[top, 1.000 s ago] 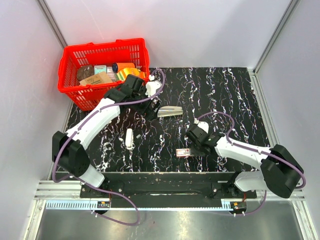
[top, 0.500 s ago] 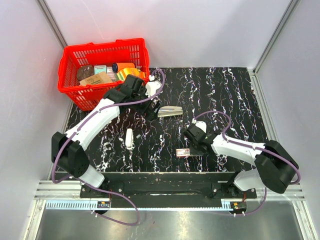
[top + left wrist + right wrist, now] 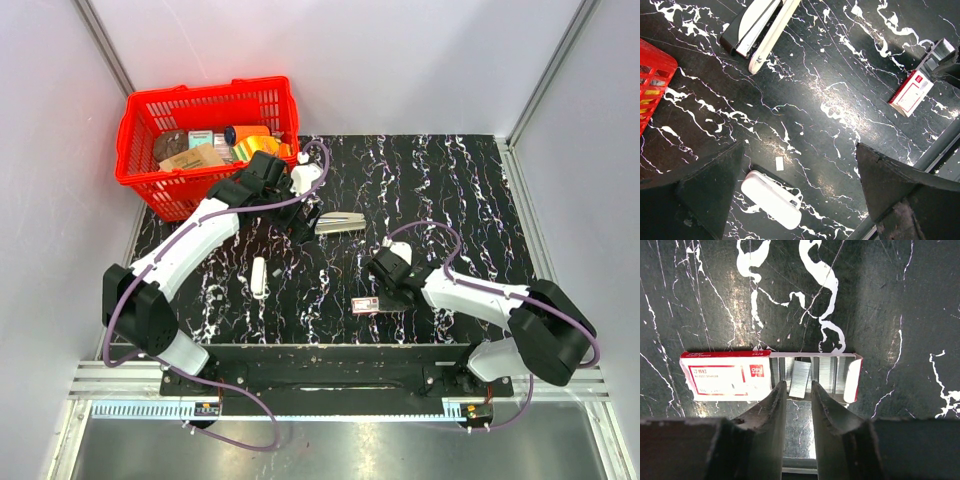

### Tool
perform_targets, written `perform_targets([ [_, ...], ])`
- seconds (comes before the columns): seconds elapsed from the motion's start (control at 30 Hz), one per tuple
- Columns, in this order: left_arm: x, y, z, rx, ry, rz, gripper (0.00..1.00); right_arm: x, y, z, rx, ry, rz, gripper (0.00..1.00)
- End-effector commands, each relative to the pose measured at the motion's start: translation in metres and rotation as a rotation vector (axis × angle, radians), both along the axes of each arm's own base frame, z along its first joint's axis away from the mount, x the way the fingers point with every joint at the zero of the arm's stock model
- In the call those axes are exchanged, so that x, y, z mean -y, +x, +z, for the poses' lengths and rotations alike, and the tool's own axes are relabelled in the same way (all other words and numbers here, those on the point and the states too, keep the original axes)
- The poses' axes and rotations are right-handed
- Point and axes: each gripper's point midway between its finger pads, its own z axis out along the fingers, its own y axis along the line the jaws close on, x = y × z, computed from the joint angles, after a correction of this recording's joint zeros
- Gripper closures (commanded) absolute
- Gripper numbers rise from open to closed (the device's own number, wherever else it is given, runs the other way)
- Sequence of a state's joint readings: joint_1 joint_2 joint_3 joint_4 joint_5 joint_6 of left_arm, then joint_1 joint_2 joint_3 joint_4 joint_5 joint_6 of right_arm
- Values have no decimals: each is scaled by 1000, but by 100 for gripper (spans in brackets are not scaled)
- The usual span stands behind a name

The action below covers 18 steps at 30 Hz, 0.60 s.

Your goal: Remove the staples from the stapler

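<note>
The slim silvery stapler (image 3: 340, 222) lies on the black marbled table, and in the left wrist view (image 3: 760, 27) it lies at the top with its dark inner part showing. My left gripper (image 3: 308, 215) hovers just left of it, wide open and empty (image 3: 800, 200). My right gripper (image 3: 381, 287) sits at the red-and-white staple box (image 3: 367, 305). In the right wrist view its jaws (image 3: 798, 390) stand a narrow gap apart around a loose strip of staples (image 3: 800, 377) lying tilted in the open box (image 3: 725, 375), with slim gaps on both sides.
A red basket (image 3: 140, 120) with several items stands at the back left. A small white capsule-shaped object (image 3: 259, 277) lies left of centre, also in the left wrist view (image 3: 771, 199), beside a tiny white chip (image 3: 779, 162). Grey walls enclose the table.
My right gripper has moved a little left and forward to the staple box. The left arm and the stapler have barely moved.
</note>
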<state>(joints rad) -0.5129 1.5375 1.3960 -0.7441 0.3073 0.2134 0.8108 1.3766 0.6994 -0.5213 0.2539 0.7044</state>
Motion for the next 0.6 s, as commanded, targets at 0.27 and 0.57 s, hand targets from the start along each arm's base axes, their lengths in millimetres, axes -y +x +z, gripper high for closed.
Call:
perform_targets([
  [0.27,-6,4,21,93,-8,3,1,-10,11,32,67,38,15,67],
  [0.57,-4,4,18,85,-9,-11,6,-21,21,63,131,106,20,78],
])
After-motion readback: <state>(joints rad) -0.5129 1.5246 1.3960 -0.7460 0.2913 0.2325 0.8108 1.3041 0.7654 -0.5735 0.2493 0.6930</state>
